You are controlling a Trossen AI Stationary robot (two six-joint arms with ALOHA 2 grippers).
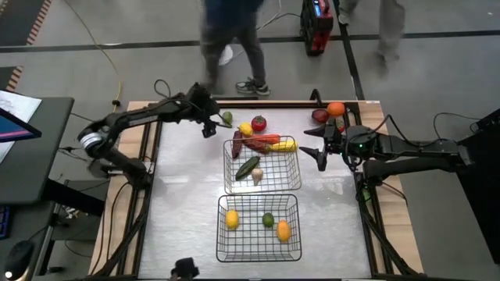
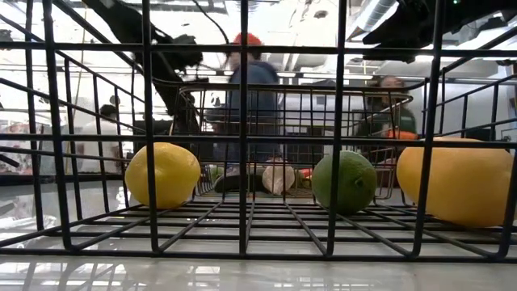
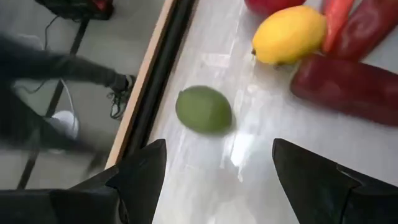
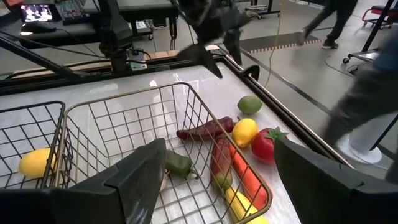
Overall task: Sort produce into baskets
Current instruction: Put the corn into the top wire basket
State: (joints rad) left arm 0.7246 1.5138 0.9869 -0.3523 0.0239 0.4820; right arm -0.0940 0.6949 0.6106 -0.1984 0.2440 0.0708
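Upper centre, high view: lime (image 1: 227, 118) loose on table, beside lemon (image 1: 245, 129).
Handling: likely light, firm, round, prone to roll; grip across its middle.
Left gripper (image 1: 209, 125): fingers spread, just beside lime, empty.
Right gripper (image 1: 314, 150): spread, empty, right of upper basket (image 1: 232, 186).

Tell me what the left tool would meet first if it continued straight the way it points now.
Probably the small round green lime on the bare table; it lies between the open left tool's fingers, just ahead, though depth is uncertain.
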